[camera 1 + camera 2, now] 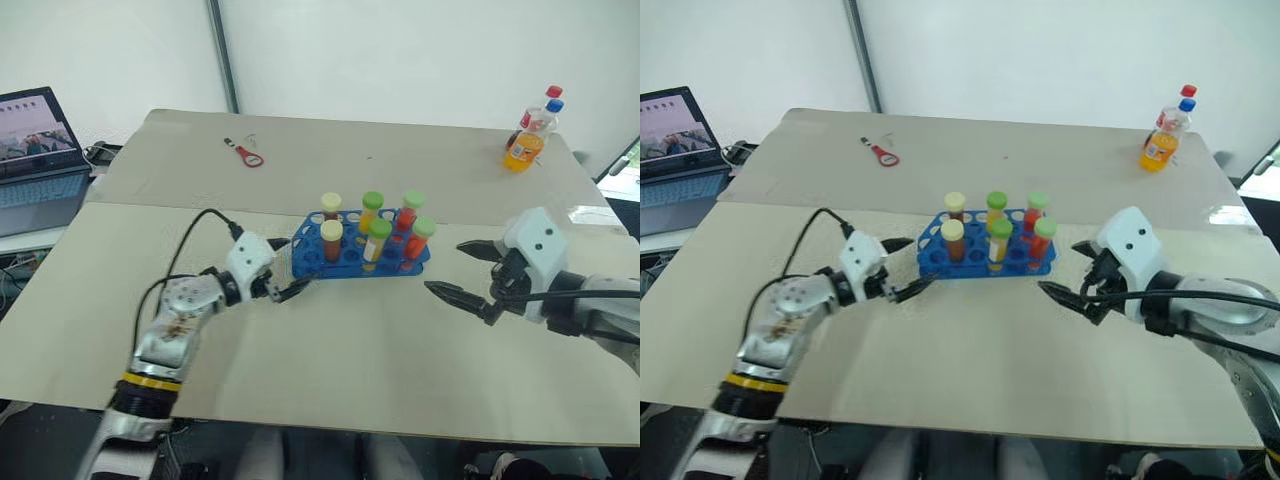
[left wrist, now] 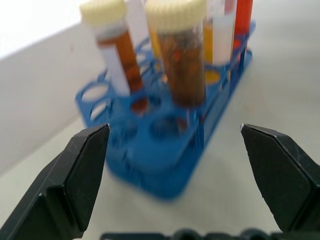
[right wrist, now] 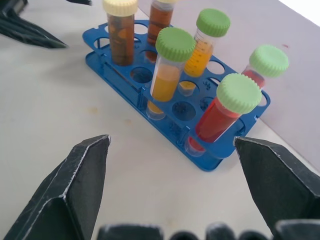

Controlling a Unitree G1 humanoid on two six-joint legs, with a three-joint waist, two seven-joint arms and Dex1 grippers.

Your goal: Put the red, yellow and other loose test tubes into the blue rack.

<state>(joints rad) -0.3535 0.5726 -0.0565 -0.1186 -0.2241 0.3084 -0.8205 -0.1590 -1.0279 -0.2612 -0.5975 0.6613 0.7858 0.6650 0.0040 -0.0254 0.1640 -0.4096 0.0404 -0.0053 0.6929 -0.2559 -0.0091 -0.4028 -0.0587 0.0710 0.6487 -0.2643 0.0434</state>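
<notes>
Six clear screw-capped plastic test tubes (image 3: 168, 70) stand upright in the bright blue plastic rack (image 3: 127, 82); none lie loose beside it. They look light, stiff and slippery, best pinched below the cap. Left gripper (image 1: 292, 268) and right gripper (image 1: 462, 268) flank the rack, both spread wide and empty.

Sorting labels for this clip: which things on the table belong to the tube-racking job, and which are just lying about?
Job: blue rack; six capped test tubes standing in it.
Lying about: orange-drink bottles; red-handled tool; laptop.
</notes>
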